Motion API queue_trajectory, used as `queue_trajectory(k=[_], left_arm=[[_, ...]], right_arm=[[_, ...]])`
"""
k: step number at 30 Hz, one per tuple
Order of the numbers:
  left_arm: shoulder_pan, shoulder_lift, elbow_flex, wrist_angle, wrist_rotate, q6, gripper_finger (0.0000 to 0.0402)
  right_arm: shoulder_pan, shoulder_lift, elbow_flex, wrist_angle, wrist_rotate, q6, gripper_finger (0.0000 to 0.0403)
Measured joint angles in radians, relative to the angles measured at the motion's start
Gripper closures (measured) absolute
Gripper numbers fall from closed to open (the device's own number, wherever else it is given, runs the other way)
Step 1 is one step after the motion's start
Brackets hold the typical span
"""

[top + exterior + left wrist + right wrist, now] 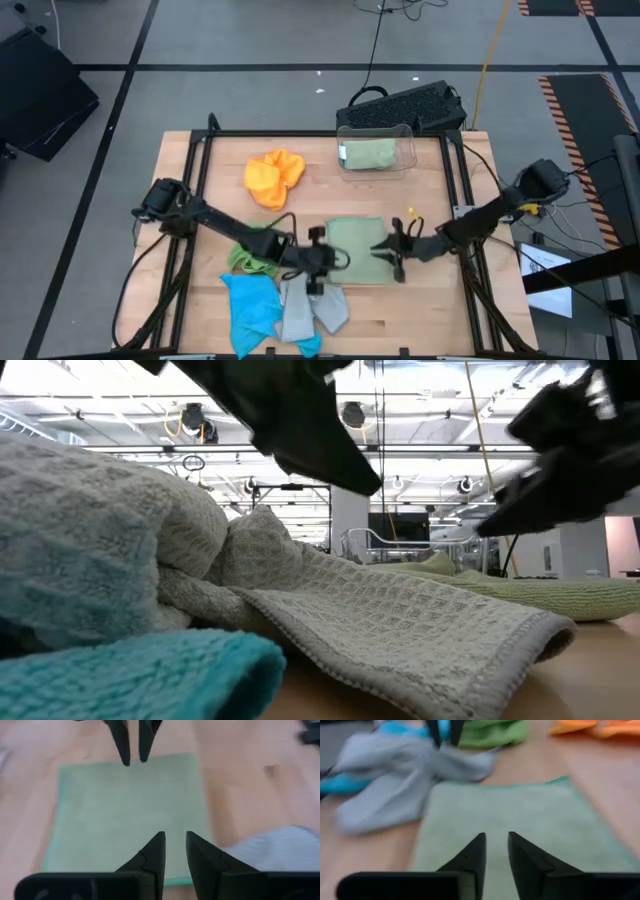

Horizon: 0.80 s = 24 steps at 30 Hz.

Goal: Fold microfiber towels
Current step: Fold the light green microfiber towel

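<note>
Two grippers, left gripper (pixel 335 259) and right gripper (pixel 385 250), are held slightly parted and empty at opposite edges of the flat pale green towel (pixel 356 248); an edge must be pinched next for folding

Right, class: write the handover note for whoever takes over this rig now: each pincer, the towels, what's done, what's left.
Left pincer: slightly open, empty, at the left edge of the pale green towel.
Right pincer: slightly open, empty, at that towel's right edge.
Pale green towel lies flat mid-table, not yet folded.
A folded green towel sits in the clear bin.
Also left to do: orange towel, bright green towel, blue towel and grey towel, all crumpled.
</note>
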Motion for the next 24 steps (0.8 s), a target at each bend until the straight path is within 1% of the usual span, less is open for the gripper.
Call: queue_trajectory(k=[3,6,8,11,13,16,18,24], left_arm=[[-0.055,0.019,0.0,0.015,-0.008,-0.003,0.0301],[-0.102,0.051,0.0,0.038,-0.051,-0.008,0.0259],[-0.126,0.078,0.0,0.078,-0.086,-0.007,0.0228],[-0.14,0.129,0.0,0.145,-0.132,0.018,0.019],[-0.141,0.151,0.0,0.167,-0.18,0.024,0.0175],[-0.124,0.167,0.0,0.18,-0.197,0.042,0.0169],[-0.108,0.175,0.0,0.176,-0.19,0.042,0.0173],[-0.069,0.176,0.0,0.158,-0.096,0.049,0.0202]], right_arm=[[0.093,0.0,0.036,-0.077,0.0,0.032,0.0288],[0.162,0.011,0.08,-0.142,0.004,0.07,0.0255],[0.204,0.018,0.103,-0.199,0.029,0.083,0.0238],[0.253,0.051,0.122,-0.238,0.062,0.081,0.0221],[0.278,0.08,0.122,-0.243,0.106,0.079,0.0215],[0.297,0.135,0.121,-0.231,0.167,0.076,0.0208],[0.299,0.176,0.122,-0.202,0.183,0.074,0.0203],[0.299,0.229,0.122,-0.185,0.195,0.055,0.0204]])
